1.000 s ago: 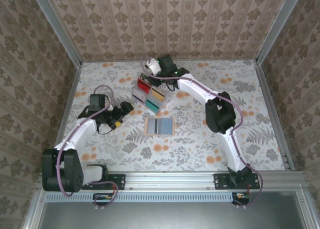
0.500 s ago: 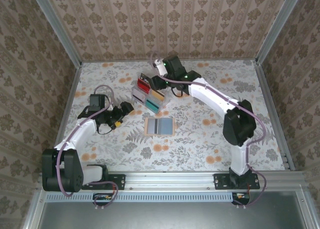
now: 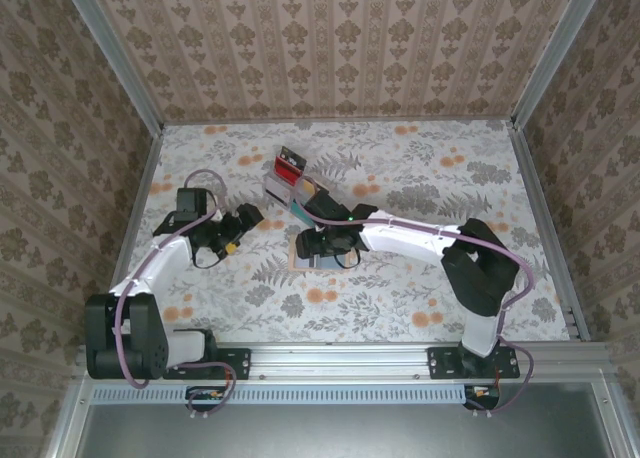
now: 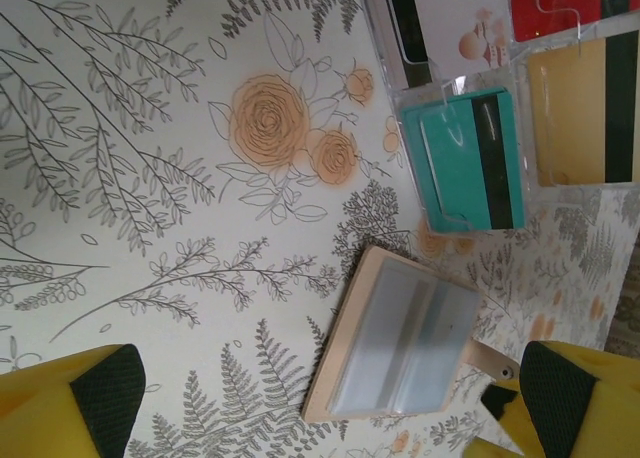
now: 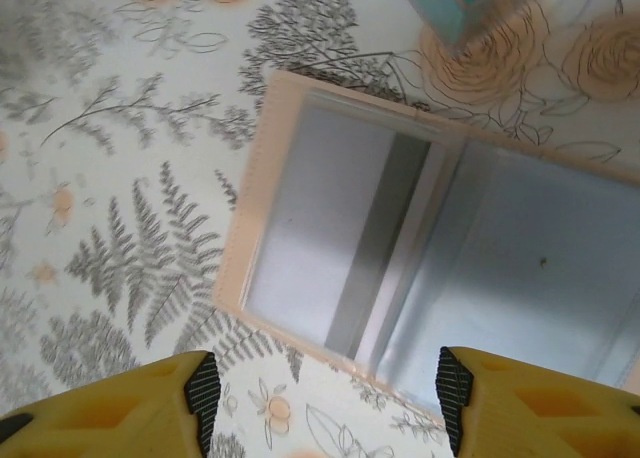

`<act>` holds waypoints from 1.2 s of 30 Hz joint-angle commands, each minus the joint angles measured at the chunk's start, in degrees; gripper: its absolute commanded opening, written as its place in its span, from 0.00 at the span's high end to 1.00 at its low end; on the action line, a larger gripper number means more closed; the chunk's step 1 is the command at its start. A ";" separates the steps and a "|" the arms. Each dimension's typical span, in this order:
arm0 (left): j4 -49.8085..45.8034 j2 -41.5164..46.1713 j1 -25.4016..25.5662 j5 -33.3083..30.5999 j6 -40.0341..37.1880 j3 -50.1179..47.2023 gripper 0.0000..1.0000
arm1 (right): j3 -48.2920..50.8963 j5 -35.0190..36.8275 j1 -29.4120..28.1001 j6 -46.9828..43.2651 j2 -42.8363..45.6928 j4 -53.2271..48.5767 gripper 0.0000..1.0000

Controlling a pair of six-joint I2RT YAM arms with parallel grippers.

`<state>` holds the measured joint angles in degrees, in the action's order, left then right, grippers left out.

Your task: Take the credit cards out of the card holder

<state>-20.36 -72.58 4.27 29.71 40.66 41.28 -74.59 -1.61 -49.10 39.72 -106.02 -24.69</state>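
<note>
Lying open, the tan card holder [image 5: 400,248] shows blue-grey pockets under the released right pincer [image 5: 325,388].

- The top external camera looks steeply down from high above the 6 o'clock edge of the floral-patterned worktop [image 3: 420,168], taking all of it in.
- The left wrist camera views obliquely from farther off, with the flat tan open wallet [image 4: 400,348] at 5 o'clock.
- The right wrist camera hangs close over that wallet, which both wrist views share.

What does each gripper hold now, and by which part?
Nothing. The right gripper hangs open over the flat tan leather-like wallet; the left gripper is open too.
</note>
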 commanded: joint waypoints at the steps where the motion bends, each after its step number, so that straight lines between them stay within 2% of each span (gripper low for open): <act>1: -1.30 -0.77 -0.75 -0.58 -1.60 2.14 0.00 | -2.55 4.57 -0.97 7.57 -3.97 -2.34 0.41; 4: -1.48 -0.64 -0.76 -0.55 -1.40 2.14 0.00 | -3.80 5.76 -1.00 9.26 -6.50 -3.82 0.46; 14: -1.92 -0.99 -0.76 1.28 -2.06 2.22 0.00 | -4.64 8.06 -0.85 10.00 -9.04 -5.80 0.48; 17: -1.71 -1.16 -0.63 2.18 -2.19 2.20 0.00 | -4.78 9.42 -0.84 9.36 -9.68 -8.32 0.53; 24: -2.84 -3.58 1.71 4.11 -4.09 3.19 0.03 | -4.25 13.01 -0.82 8.06 -11.22 -10.91 0.58; 28: -1.87 -6.18 4.67 4.91 -4.50 3.83 0.10 | -3.73 13.12 -0.74 7.65 -12.54 -10.78 0.61; 36: 1.64 -12.93 10.10 8.65 -2.89 5.54 0.40 | -2.19 13.56 -0.41 7.69 -13.33 -10.58 0.66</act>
<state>-20.14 -84.16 12.45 35.35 37.82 45.28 -79.02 9.45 -50.15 47.77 -115.59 -31.09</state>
